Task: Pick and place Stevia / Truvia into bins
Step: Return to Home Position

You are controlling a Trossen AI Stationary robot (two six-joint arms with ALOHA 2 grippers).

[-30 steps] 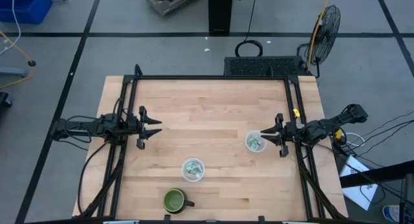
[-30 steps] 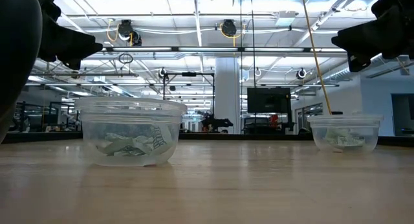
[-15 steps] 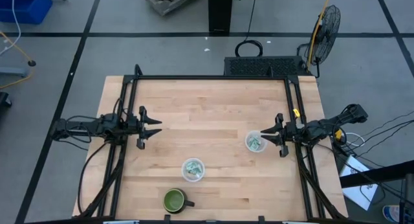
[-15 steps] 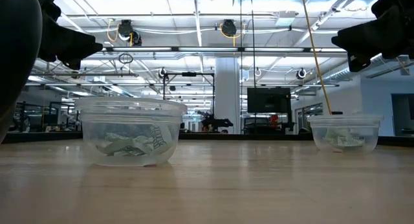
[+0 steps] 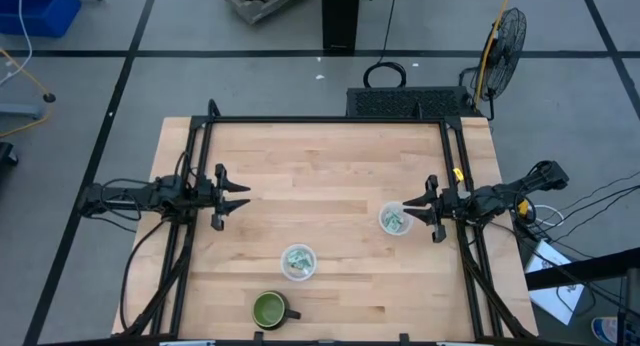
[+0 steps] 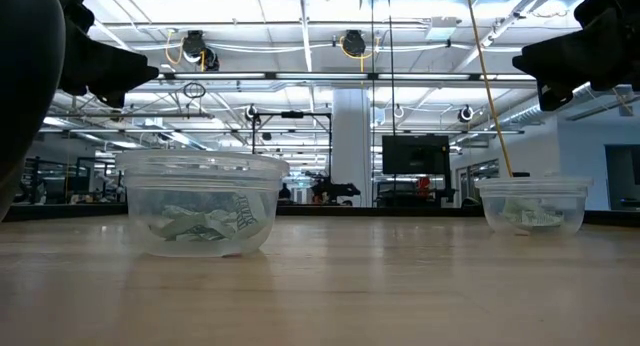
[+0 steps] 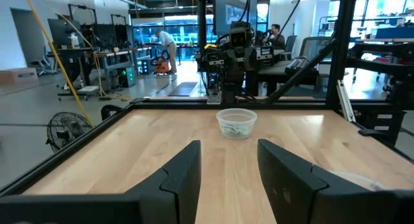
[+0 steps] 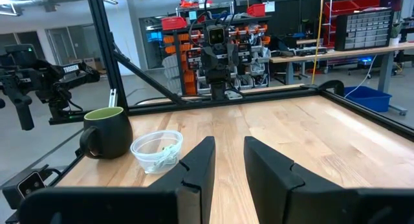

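Note:
Two clear plastic cups stand upright on the wooden table. One cup stands near the near edge, the other cup toward the right. Both hold pale green and white packets. I see no packets lying on the table. My left gripper hovers open at the table's left side, holding nothing. My right gripper hovers open just right of the right cup, above its rim, also holding nothing. In the left wrist view the right cup stands ahead of the fingers; in the right wrist view the near cup shows.
A dark green mug with a handle stands at the near edge, just left of the near cup. A black frame runs round the table's far and side edges. Bare wood lies between the two grippers.

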